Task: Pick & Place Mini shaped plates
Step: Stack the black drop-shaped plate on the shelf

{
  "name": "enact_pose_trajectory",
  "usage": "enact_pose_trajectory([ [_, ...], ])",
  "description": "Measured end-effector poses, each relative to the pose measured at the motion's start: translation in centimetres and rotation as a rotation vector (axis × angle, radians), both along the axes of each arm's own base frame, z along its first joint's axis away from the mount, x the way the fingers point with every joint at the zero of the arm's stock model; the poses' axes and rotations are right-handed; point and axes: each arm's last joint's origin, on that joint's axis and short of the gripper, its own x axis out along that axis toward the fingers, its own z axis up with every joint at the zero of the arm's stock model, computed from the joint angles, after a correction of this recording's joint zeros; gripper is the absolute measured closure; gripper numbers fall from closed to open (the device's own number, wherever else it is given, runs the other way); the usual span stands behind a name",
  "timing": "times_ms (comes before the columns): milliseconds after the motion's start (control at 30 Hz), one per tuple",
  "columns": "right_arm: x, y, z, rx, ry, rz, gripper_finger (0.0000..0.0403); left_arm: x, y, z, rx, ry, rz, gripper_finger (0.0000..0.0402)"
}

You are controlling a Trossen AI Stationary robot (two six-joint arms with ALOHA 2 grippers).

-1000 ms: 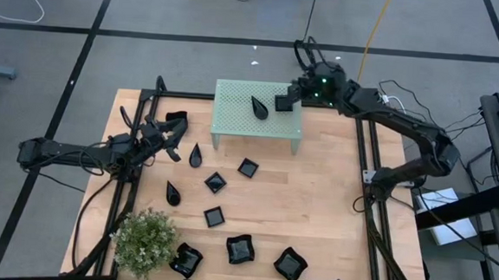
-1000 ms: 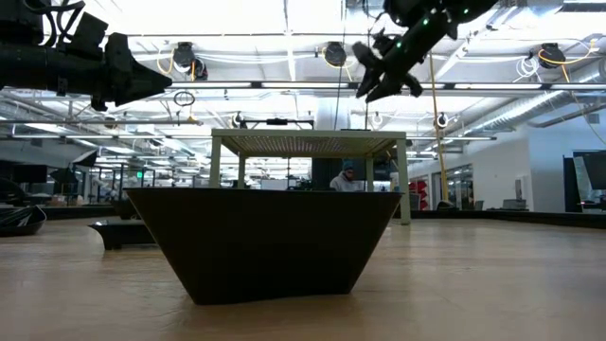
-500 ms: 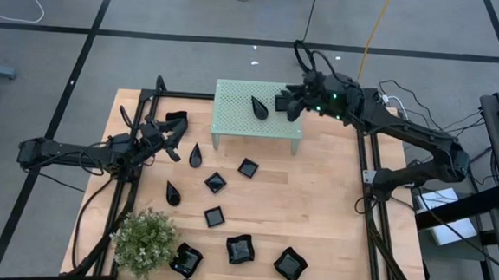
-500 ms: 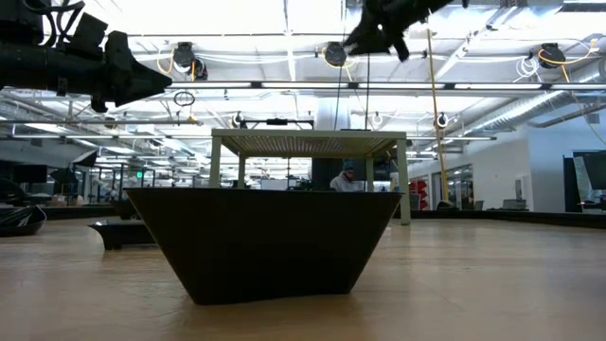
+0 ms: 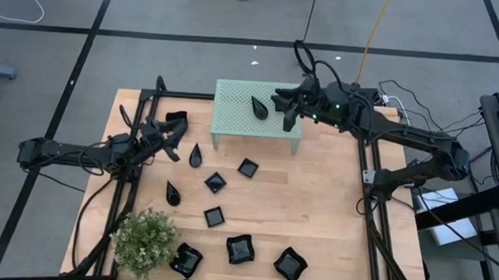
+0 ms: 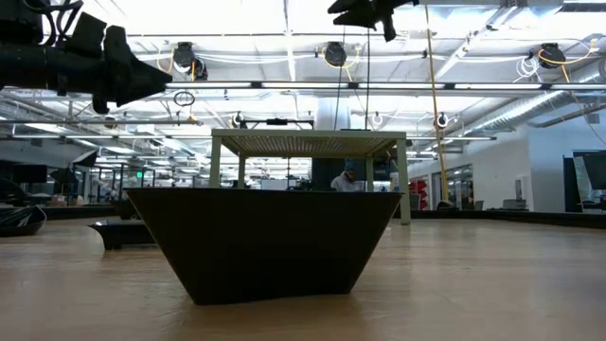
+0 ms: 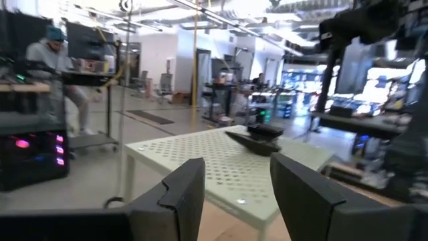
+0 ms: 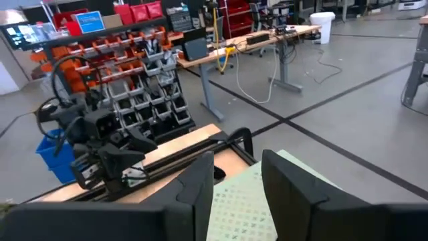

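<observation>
Several glossy black mini plates lie flat on the wooden table: teardrops (image 5: pixel 195 156) (image 5: pixel 172 193), small squares (image 5: pixel 216 183) (image 5: pixel 248 168) (image 5: pixel 214 217) and wavy-edged squares (image 5: pixel 240 249) (image 5: pixel 290 264) (image 5: pixel 185 260). One teardrop plate (image 5: pixel 258 107) lies on top of the mint-green stand (image 5: pixel 234 113); it also shows in the left wrist view (image 7: pixel 257 139). My right gripper (image 5: pixel 284 107) hangs open and empty high above the stand's right part (image 6: pixel 365 9) (image 8: pixel 237 181). My left gripper (image 5: pixel 178 140) waits open and empty above the table's left side (image 7: pixel 237 187).
A green bushy plant (image 5: pixel 145 238) stands at the near left corner. A black frame (image 5: pixel 365 164) runs along the table's edges. One black plate (image 6: pixel 260 242) stands close in front of the low camera. Bare wood lies right of the plates (image 5: pixel 324 205).
My right gripper has risen well above the stand and gone a little toward the table's left. In the high view it now covers the small square plate that lay on the stand's right part.
</observation>
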Motion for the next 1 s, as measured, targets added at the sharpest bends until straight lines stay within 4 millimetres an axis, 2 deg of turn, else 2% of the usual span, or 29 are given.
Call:
enact_pose_trajectory([
  [433, 0.0, 0.1, -0.1, 0.003, 0.004, 0.005, 0.0289, -0.1, -0.2, 0.8, -0.025, -0.119, -0.074, 0.0229],
  [567, 0.0, 0.1, 0.0, 0.002, 0.001, 0.004, 0.0289, 0.1, -0.4, 1.0, -0.032, -0.110, -0.134, 0.0229],
  [700, 0.0, 0.1, 0.1, -0.002, -0.013, 0.005, 0.0289, 1.0, -0.5, 1.8, -0.095, 0.005, -0.182, 0.0229],
  [867, 0.0, 0.1, 0.1, -0.002, -0.014, 0.005, 0.0289, 2.2, -0.5, 4.3, -0.123, 0.201, -0.176, 0.0229],
  [1000, 0.0, 0.1, 0.1, -0.002, -0.012, 0.006, 0.0289, 3.2, -0.1, 5.5, -0.236, 0.363, -0.142, 0.0229],
])
